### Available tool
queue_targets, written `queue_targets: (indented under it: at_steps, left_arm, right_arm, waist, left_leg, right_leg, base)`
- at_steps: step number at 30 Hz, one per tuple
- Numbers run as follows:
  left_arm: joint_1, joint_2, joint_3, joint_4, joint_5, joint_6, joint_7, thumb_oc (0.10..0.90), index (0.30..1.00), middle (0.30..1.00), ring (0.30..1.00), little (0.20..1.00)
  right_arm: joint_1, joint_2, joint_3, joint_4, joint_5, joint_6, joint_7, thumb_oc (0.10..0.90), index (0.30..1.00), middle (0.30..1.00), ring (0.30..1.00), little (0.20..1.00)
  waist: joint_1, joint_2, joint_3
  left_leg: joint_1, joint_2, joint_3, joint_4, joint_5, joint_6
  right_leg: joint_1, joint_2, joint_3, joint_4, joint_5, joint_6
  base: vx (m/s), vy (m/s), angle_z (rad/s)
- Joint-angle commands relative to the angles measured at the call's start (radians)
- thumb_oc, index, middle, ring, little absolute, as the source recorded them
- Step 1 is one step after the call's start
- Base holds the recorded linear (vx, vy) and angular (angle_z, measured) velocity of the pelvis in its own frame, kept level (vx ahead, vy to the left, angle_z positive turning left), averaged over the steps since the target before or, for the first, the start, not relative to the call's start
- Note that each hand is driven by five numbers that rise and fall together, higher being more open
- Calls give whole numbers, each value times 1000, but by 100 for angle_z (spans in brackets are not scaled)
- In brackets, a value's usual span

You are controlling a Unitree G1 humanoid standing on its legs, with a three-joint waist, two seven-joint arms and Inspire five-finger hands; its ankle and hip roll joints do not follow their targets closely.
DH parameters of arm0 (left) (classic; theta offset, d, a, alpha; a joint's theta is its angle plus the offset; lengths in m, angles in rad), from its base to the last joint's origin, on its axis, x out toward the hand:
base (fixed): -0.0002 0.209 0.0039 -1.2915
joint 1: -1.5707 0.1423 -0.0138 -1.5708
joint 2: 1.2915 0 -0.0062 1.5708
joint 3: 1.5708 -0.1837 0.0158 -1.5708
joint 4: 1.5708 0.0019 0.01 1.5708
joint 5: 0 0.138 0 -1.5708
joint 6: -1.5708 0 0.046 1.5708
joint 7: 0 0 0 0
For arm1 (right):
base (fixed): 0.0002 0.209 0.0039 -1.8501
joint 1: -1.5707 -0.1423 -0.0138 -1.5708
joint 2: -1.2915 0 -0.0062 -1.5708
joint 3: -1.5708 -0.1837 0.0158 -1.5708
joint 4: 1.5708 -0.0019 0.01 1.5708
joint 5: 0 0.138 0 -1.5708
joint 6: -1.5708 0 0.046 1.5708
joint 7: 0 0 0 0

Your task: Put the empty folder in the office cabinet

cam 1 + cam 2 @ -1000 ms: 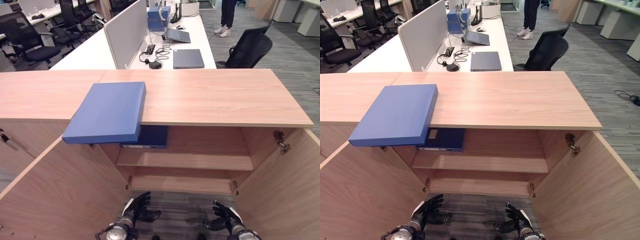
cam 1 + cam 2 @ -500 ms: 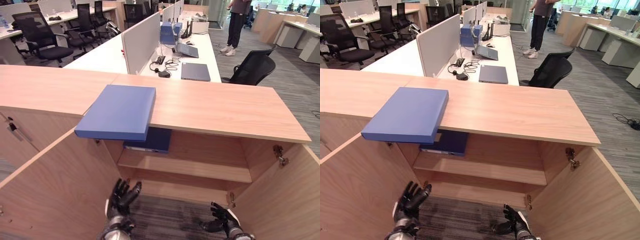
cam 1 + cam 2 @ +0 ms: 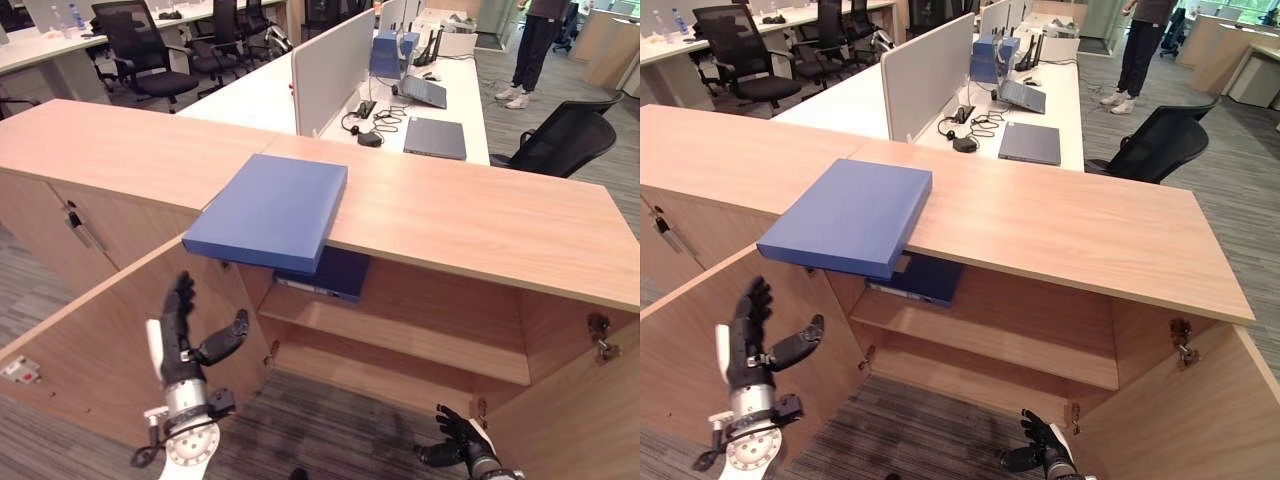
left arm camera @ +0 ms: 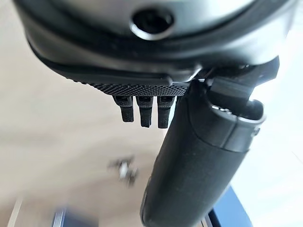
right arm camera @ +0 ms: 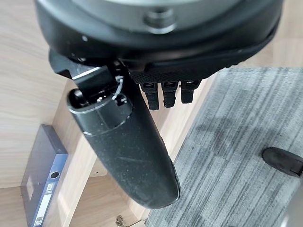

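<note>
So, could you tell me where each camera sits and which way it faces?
Eye views: on the head, looking down at the open cabinet and blue folder; left hand raised, right hand low.
Left wrist view: along the left hand toward wood.
Right wrist view: along the right hand toward the shelved binder, which the eye views share.

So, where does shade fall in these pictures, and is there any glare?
Left eye view: the blue folder on the cabinet top is evenly lit; the binder on the shelf beneath sits in shade. Right eye view: the white desk is brightest, without hard glare. Left wrist view: the left hand looks dark.
</note>
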Motion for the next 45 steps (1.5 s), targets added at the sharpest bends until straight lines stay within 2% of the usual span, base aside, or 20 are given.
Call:
queue_targets:
  at_steps: [1,9,18,19,25,27,28,29,32,45]
  left_arm:
    - [-144,88,95,-133,310,-60,197,800,900,900,900,900]
    - [-128,83,96,-145,391,-42,274,800,900,900,900,900]
    - [-127,187,130,-168,573,2,328,800,900,900,900,900]
    - [-135,239,122,-171,605,-7,299,800,900,900,900,900]
    - [-132,341,98,-169,603,-53,189,800,900,900,900,900]
    - [-138,392,45,-169,577,-98,87,800,900,900,900,900]
    - [-145,421,36,-162,593,-99,77,800,900,900,900,900]
    - [-147,422,35,-160,594,-99,77,800,900,900,900,900]
    - [-164,461,6,-142,611,-100,35,800,900,900,900,900]
    - [-250,510,-41,-117,638,-108,-12,800,900,900,900,900]
  right_arm:
    - [-89,-16,7,-46,-18,-104,-29,800,900,900,900,900]
    - [-85,-18,1,-53,8,-116,-28,800,900,900,900,900]
    - [-69,-9,-11,-23,41,-124,-13,800,900,900,900,900]
    - [-71,-10,-18,-11,59,-128,-7,800,900,900,900,900]
    - [-82,-16,-26,4,78,-136,19,800,900,900,900,900]
    - [-89,-21,-32,6,106,-141,36,800,900,900,900,900]
    - [-90,-22,-34,6,115,-144,43,800,900,900,900,900]
    - [-90,-21,-35,7,116,-144,44,800,900,900,900,900]
    - [-96,-21,-40,5,133,-153,49,800,900,900,900,900]
    - [-90,-25,-46,6,132,-156,60,800,900,900,900,900]
  waist:
    - [12,-27,25]
    - [12,-17,25]
    - [5,1,22]
    - [1,9,26]
    - [-10,28,28]
    - [-21,43,32]
    - [-24,47,32]
    - [-24,45,29]
    - [-33,55,31]
    - [-63,63,20]
  left_leg:
    - [14,79,2,-1,-33,-82]
    - [9,91,-10,-1,-19,-93]
    - [11,105,-14,-1,-21,-107]
    - [6,106,-15,-1,-8,-108]
    - [8,113,-11,-1,-13,-114]
    - [3,114,-9,-1,1,-115]
    - [4,115,-8,-1,1,-116]
    - [8,117,-8,-1,-10,-117]
    - [6,119,-3,-1,1,-118]
    - [23,123,22,-1,-21,-123]
  right_leg:
    - [58,-35,36,7,-94,52]
    - [66,-19,23,7,-104,43]
    - [72,-4,17,7,-125,36]
    - [67,-3,15,7,-114,36]
    - [69,4,17,7,-123,35]
    - [64,4,18,8,-113,35]
    - [64,5,18,9,-113,35]
    - [68,6,19,8,-124,34]
    - [63,6,18,10,-114,35]
    - [69,1,30,8,-124,38]
  base:
    - [-14,-54,18]
    - [-4,-46,7]
    - [1,-22,3]
    - [28,-27,3]
    - [-4,-5,5]
    - [-54,23,0]
    - [0,0,0]
    - [48,-4,1]
    - [2,7,0]
    - [4,7,-5]
